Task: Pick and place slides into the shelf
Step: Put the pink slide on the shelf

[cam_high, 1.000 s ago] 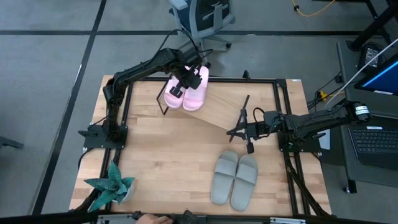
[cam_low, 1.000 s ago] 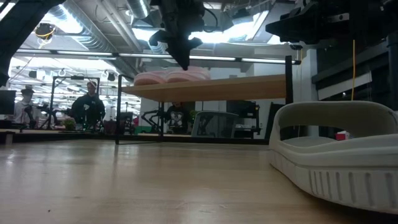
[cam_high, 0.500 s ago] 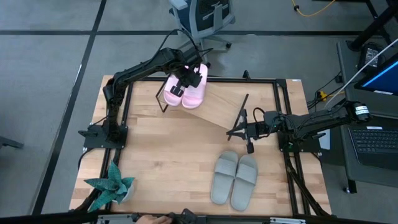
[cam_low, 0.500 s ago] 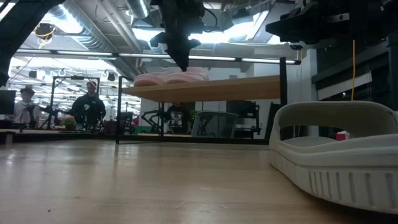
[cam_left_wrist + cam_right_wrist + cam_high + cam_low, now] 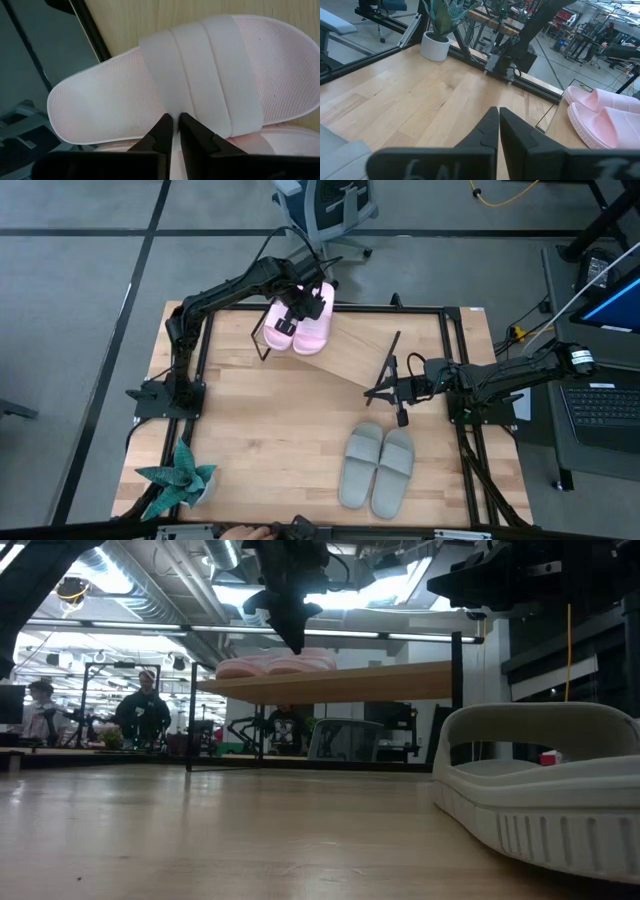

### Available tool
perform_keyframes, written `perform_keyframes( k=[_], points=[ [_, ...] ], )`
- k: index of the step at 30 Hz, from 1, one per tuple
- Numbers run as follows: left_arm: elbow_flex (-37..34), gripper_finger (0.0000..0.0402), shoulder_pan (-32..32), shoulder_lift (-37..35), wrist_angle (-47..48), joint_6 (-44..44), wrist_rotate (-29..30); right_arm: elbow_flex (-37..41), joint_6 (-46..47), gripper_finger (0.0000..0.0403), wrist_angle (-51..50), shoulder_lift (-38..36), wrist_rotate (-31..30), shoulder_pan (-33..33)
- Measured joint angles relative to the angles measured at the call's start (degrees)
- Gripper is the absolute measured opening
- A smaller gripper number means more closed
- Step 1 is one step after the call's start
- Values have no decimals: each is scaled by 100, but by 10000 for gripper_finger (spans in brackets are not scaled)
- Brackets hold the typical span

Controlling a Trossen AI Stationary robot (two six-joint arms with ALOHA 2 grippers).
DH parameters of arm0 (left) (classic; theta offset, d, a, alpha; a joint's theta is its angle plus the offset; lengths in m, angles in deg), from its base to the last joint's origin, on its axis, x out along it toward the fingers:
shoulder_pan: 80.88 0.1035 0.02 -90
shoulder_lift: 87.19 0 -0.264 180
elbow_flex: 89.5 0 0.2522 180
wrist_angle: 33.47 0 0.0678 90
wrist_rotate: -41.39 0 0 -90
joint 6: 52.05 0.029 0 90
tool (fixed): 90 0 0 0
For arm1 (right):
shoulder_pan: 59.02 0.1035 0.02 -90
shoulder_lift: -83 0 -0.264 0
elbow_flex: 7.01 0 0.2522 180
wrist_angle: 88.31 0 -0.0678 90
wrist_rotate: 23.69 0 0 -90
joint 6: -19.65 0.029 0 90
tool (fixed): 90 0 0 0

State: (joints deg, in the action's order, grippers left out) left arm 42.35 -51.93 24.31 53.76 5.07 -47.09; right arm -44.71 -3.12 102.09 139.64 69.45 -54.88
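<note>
The pale pink pair [image 5: 300,330] lies soles down, side by side, on the left end of the slanted wooden shelf [image 5: 352,356]. In the low view it sits on top of the board [image 5: 340,683]. My left gripper [image 5: 175,121] comes down on one pink slide [image 5: 115,102], with its fingers almost together at the strap. The grey-green pair [image 5: 378,468] lies soles down on the tabletop, near the near edge; one of them fills the low view's right side [image 5: 545,785]. My right gripper [image 5: 385,391] is shut and waits by the shelf's right end. My left gripper comes from above, pointing down, with its fingertips [image 5: 165,125] at the side edge of the wide strap [image 5: 172,102], near where it joins the sole. The fingers seem to pinch that edge. The slide lies flat on the shelf board beside its mate [image 5: 285,142].
A potted plant [image 5: 178,480] stands at the table's near left corner. A black metal frame [image 5: 455,370] borders the tabletop. The middle of the table is bare wood. An office chair [image 5: 325,205] stands beyond the far edge, and people sit far off in the room [image 5: 140,710].
</note>
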Motion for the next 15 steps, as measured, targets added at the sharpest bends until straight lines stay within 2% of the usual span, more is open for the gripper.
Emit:
perform_keyframes(
  k=[11,15],
  points=[
    [0,26,0,0,-33,-179,-20,0,0,19,0,-2,0,0],
    [0,48,7,0,-60,-306,-224,-2,-1,19,0,-1,0,0]
  ],
)
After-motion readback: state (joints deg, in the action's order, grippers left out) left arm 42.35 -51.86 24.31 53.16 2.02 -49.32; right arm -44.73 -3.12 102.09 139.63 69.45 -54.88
